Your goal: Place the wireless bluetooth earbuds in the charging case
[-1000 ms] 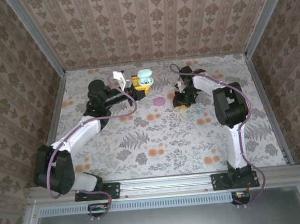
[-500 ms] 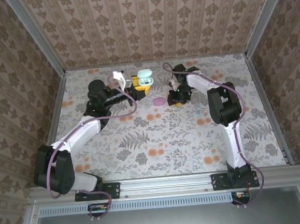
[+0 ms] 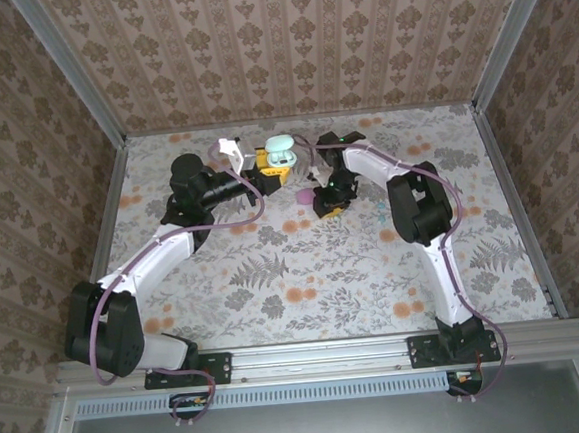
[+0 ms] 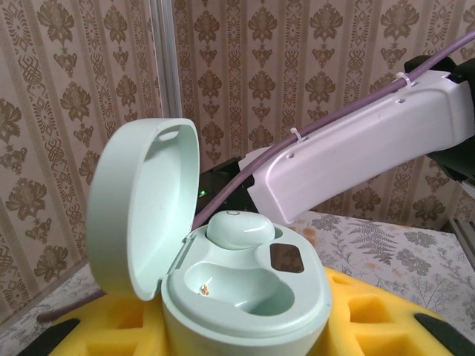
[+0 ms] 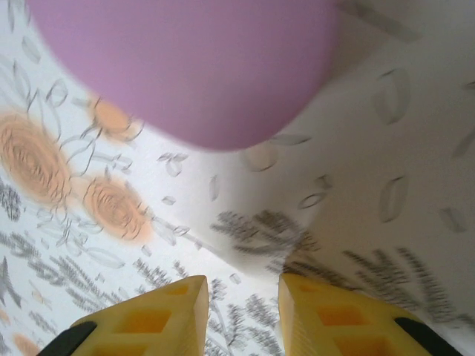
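My left gripper (image 4: 245, 334) is shut on the mint charging case (image 4: 245, 289), its yellow fingers (image 4: 89, 330) on either side of the base. The lid (image 4: 141, 208) stands open on the left. One mint earbud (image 4: 239, 228) sits in the far socket, and the near socket (image 4: 237, 285) is empty. From above, the case (image 3: 281, 154) is at the back middle of the table. My right gripper (image 5: 241, 319) hangs low over the table, its yellow fingers (image 5: 159, 315) slightly apart with nothing between them. A pink case (image 5: 185, 67) lies just ahead of it.
The right arm's white link (image 4: 356, 156) crosses close behind the mint case. From above, my right gripper (image 3: 326, 204) is just right of the pink case (image 3: 305, 189). A tiny teal speck (image 3: 381, 210) lies further right, too small to identify. Patterned walls enclose the floral table (image 3: 304, 275).
My right gripper has shifted a little left, closer to the pink case. The left arm and mint case have stayed put.
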Motion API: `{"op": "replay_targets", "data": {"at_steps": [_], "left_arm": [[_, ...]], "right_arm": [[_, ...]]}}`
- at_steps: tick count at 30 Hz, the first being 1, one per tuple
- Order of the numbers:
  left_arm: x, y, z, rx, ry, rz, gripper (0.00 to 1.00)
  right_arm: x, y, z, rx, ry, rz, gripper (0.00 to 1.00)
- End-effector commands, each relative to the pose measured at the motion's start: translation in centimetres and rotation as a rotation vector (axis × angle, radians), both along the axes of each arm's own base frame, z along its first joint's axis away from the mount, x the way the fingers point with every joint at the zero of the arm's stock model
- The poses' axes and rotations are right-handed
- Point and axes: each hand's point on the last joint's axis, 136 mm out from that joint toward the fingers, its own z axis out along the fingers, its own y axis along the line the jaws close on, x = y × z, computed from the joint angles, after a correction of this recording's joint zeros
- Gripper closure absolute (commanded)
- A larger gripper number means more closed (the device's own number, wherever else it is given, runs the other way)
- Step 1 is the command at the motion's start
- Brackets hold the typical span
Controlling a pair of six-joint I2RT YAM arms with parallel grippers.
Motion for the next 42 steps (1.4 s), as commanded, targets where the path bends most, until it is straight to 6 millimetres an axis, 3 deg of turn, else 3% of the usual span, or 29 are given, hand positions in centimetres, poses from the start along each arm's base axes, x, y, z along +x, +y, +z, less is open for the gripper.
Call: {"op": "replay_targets", "data": {"at_steps": [1, 7, 11, 21, 25, 28, 32, 42], "left_arm": [[-0.7, 0.5, 1.6, -0.016, -0.064, 0.004, 0.77], [-0.8, 0.6, 1.7, -0.015, -0.071, 0.009, 0.77], [-0.9, 0.7, 1.7, -0.015, -0.070, 0.010, 0.77], [-0.9, 0.6, 1.9, -0.015, -0.073, 0.001, 0.77], [-0.9, 0.6, 2.1, -0.017, -0.080, 0.001, 0.77], [-1.0, 0.7, 2.1, -0.017, -0.081, 0.003, 0.77], [-0.9, 0.7, 2.0, -0.016, -0.078, 0.004, 0.77], [-0.8, 0.6, 2.2, -0.017, -0.077, 0.000, 0.77]], "right_arm": [[-1.6, 0.5, 0.7, 0.018, 0.039, 0.083, 0.67], [-2.4, -0.1, 1.0, -0.024, 0.057, 0.079, 0.68], [-3.6, 0.5, 1.5, 0.031, 0.078, 0.083, 0.68], [-5.1, 0.4, 4.4, 0.066, 0.044, 0.094, 0.68], [-4.4, -0.4, 5.5, 0.043, -0.024, 0.034, 0.67], [-2.7, -1.9, 6.4, 0.102, -0.064, -0.158, 0.69], [-2.0, -4.3, 5.4, 0.164, -0.035, -0.353, 0.70], [-3.2, -4.3, 1.7, 0.174, 0.093, -0.406, 0.70]]}}
